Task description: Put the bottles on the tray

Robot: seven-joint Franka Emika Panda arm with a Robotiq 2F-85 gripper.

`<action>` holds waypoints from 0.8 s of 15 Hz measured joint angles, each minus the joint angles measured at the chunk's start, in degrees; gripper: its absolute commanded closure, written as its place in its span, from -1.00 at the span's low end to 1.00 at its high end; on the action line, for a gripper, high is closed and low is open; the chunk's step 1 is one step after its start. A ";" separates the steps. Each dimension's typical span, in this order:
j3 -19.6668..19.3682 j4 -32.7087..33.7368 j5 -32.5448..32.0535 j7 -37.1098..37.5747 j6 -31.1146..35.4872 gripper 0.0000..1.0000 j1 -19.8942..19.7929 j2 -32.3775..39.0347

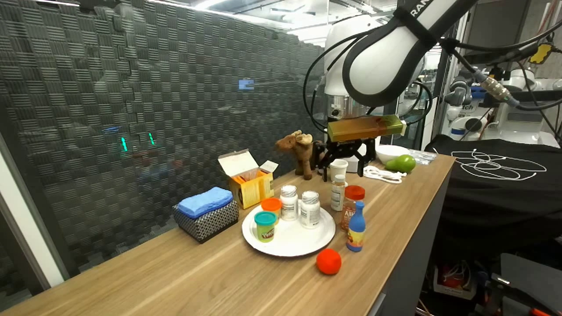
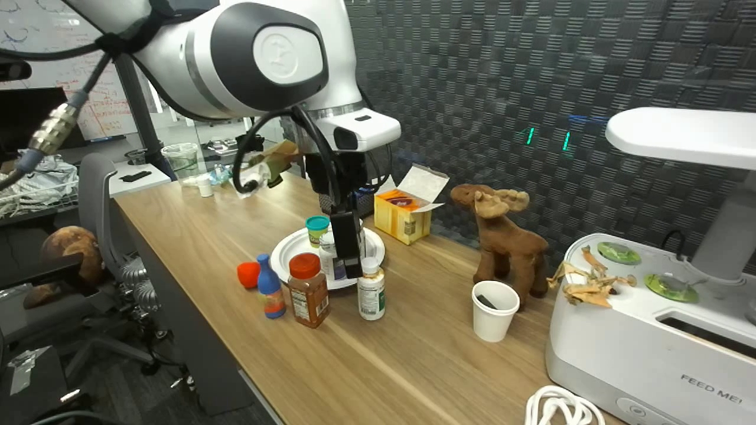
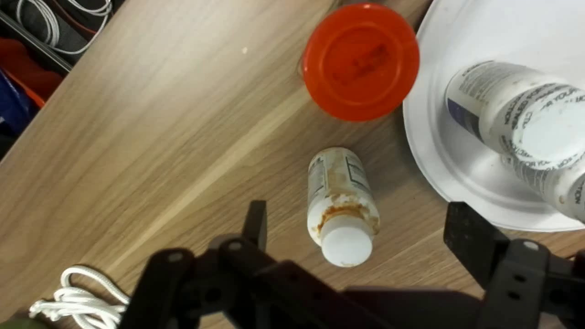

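Yellow box [image 1: 251, 193], lid up, orange packets [image 1: 252, 176] inside. Tray [image 1: 292, 245] carries a teal-lidded tub [image 1: 265, 227], an orange-lidded tub [image 1: 271, 204] and two white bottles [image 1: 310, 213], all capped; from where I stand I can't tell what the bottles contain. Red ball [image 1: 329, 261] just beside the tray; a nudge would likely set it rolling.

Stained bottle [image 3: 340, 194] upright on the table [image 1: 210, 276], off the tray; I judge it next for the pick. Gripper [image 1: 343, 175] above it, spread wide, nothing held: in the wrist view its fingers [image 3: 473, 240] stand either side, not touching it. Main risk: the tray-side finger shows against the rim there, so a straight descent could press the rim and topple the load. Coming down off-centre could knock the bottle over. White cup [image 2: 494, 321], well apart from it, has a dark item [image 2: 485, 301] inside.

Red-capped jar [image 1: 350, 204], looks filled with something red-brown, and blue bottle [image 1: 356, 228] also on the table, close together; gripping either might bump its neighbour.
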 measured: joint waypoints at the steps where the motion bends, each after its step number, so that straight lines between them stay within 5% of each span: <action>1: -0.41 0.00 0.57 -0.04 0.47 -1.00 -0.25 0.00; 3: -0.99 0.00 1.92 -0.22 1.32 -1.00 -0.77 0.00; 4: -1.13 0.00 2.78 -0.33 1.62 -0.51 -1.01 0.02; 12: -1.26 0.01 7.52 -1.31 3.38 0.60 -1.46 0.73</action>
